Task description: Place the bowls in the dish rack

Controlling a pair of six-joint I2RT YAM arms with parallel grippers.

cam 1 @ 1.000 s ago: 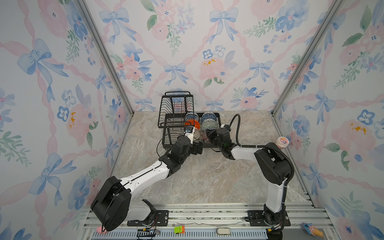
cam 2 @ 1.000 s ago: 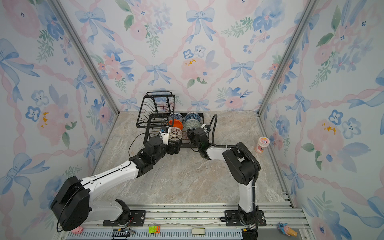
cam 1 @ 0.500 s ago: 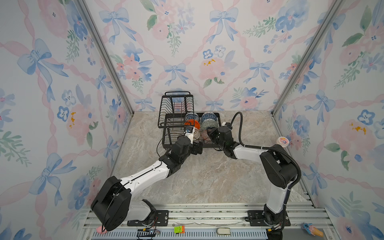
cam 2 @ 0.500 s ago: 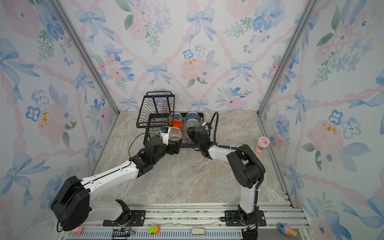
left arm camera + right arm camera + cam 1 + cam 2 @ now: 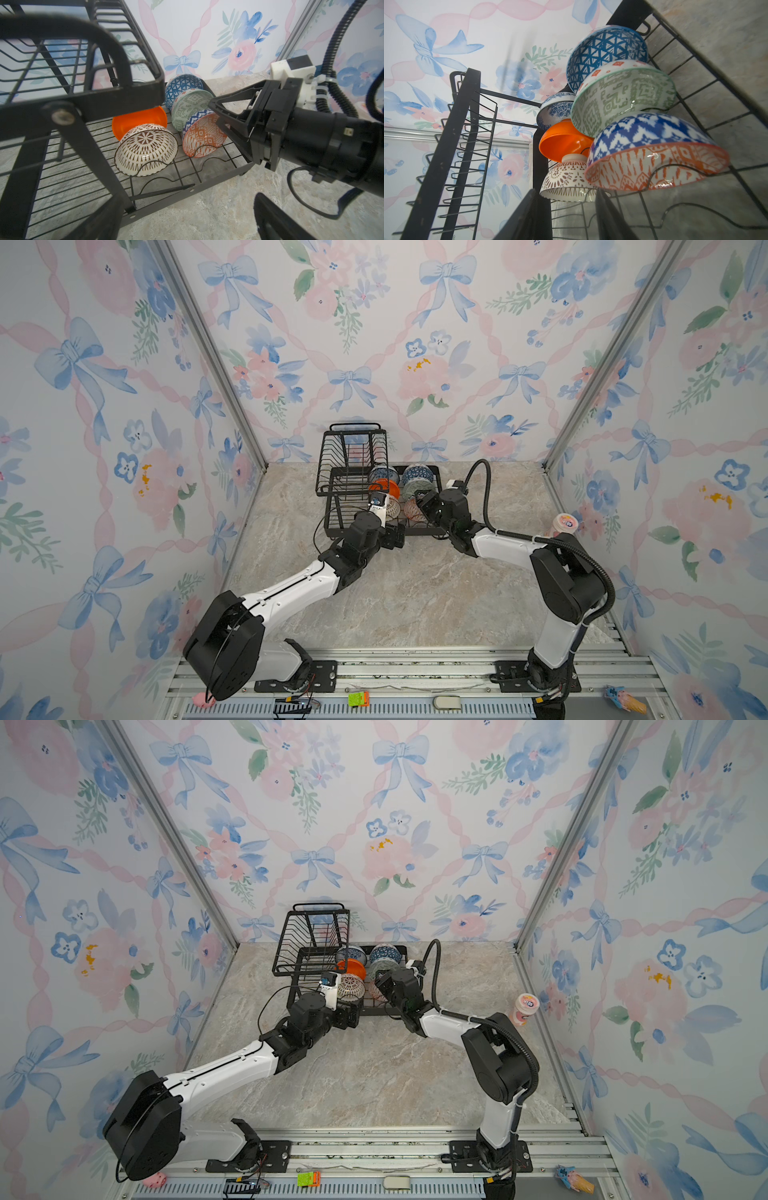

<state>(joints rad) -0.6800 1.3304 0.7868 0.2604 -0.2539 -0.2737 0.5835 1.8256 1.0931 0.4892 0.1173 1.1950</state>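
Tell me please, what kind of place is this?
Probably a robot test booth, not a real kitchen: floral wallpaper panels in metal framing enclose a marble-look tabletop, two arms are bolted to a metal rail, and a dish rack holds bowls.

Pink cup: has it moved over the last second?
No. The pink cup stands at the same spot beside the right wall.

Left end effector (image 5: 395, 534) gapes wide; right end effector (image 5: 214, 112) stands half parted.
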